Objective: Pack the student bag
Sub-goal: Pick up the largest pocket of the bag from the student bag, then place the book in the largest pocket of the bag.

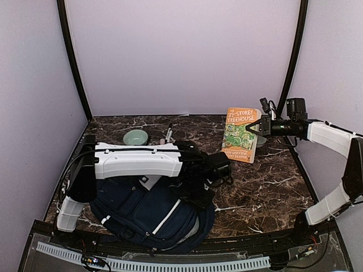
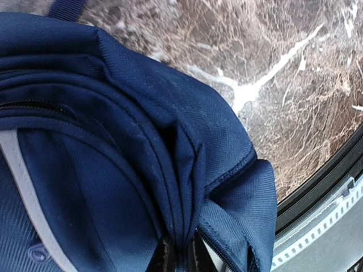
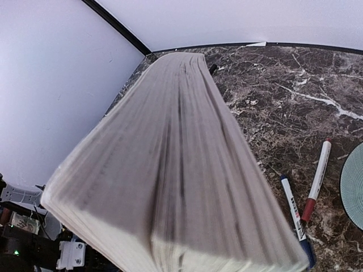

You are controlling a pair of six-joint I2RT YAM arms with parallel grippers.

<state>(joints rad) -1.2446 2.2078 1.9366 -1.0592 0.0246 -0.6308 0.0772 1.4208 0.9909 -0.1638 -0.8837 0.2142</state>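
The student bag (image 1: pixel 148 218), a navy backpack with a white stripe, lies at the near left of the marble table under my left arm. My left gripper (image 1: pixel 218 170) sits at the bag's right edge. In the left wrist view this gripper (image 2: pixel 181 258) is shut, and its dark fingers (image 2: pixel 163 258) pinch a fold of the bag's fabric (image 2: pixel 142 141) beside a zip. My right gripper (image 1: pixel 259 128) holds an orange paperback book (image 1: pixel 241 135) upright above the table at the back right. The book's page edges (image 3: pixel 181 170) fill the right wrist view and hide the fingers.
A pale green bowl (image 1: pixel 135 137) and pens (image 1: pixel 169 135) lie at the back of the table. The right wrist view shows a red marker (image 3: pixel 316 181), a blue pen (image 3: pixel 294 212) and the bowl's rim (image 3: pixel 354 187). Purple walls enclose the table. A white cable track (image 1: pixel 170 263) runs along the near edge.
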